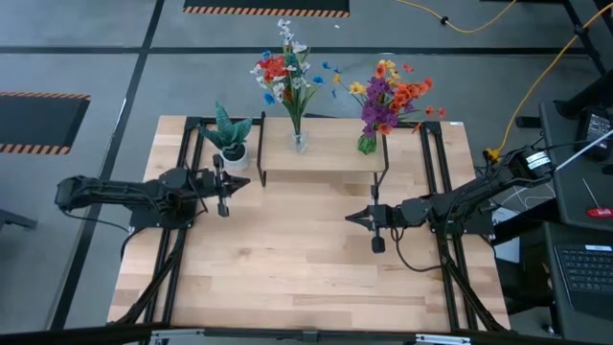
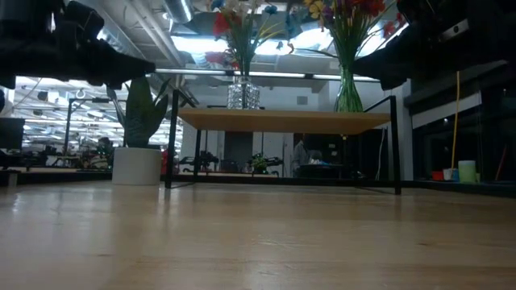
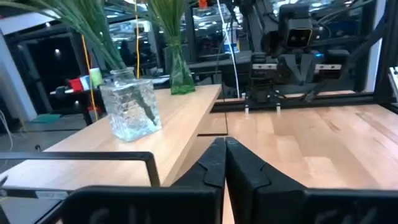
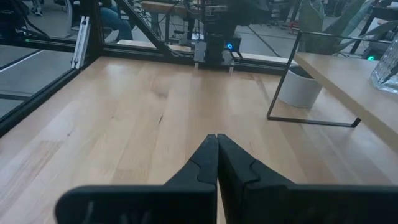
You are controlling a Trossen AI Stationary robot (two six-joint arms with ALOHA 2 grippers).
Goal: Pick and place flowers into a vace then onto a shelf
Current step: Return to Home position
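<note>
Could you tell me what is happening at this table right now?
Nothing is being handled. Both bouquets of artificial flowers stand on the shelf, one in a clear glass vase, one in a green vase. The left end effector and right end effector hang shut and empty over the tabletop near the shelf.

We look straight down from high above on the whole surface [image 1: 287, 259] and both arms, level from surface height under the shelf [image 2: 282, 121] into the room, close past the left gripper [image 3: 225, 144] and the right gripper [image 4: 216, 138] toward each other's arm, the shelf shared by all four views
</note>
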